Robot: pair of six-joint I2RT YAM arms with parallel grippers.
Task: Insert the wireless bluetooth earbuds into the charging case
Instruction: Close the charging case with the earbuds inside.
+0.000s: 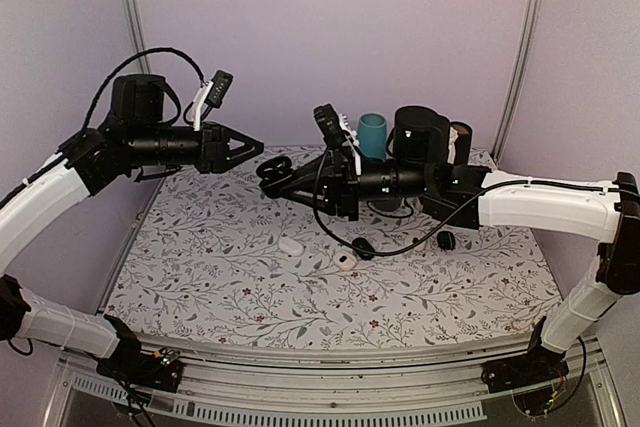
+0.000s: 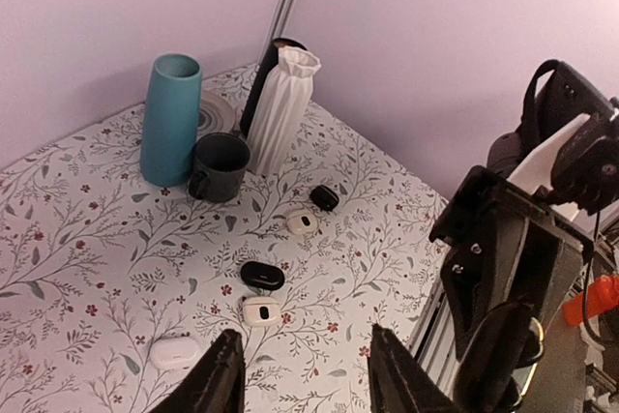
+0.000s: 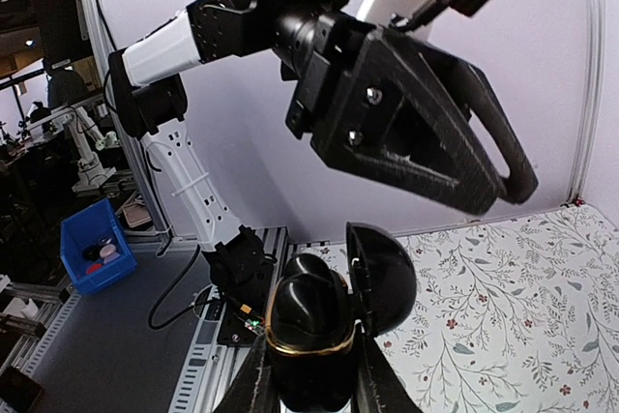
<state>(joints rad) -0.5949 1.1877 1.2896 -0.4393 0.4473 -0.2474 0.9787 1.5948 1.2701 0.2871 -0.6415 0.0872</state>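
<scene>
charging case (image 3: 308,321): clamped open between the right gripper (image 3: 309,360) jaws; its inside is black on black, so what it holds cannot be told.
right fingers (image 3: 253,374): their roots run off the bottom edge of the right wrist view.
left gripper (image 2: 305,355): only two spread finger ends show in its wrist view; the rest is cut off below.
near white piece (image 2: 261,310): just ahead of the left jaws; its dark mark is too small to tell from one of the wireless bluetooth earbuds.
far white piece (image 2: 303,223): further ahead of the left jaws, same doubt.
mug (image 2: 219,166): far ahead of the left jaws; in the top view the right arm (image 1: 540,205) covers it.
</scene>
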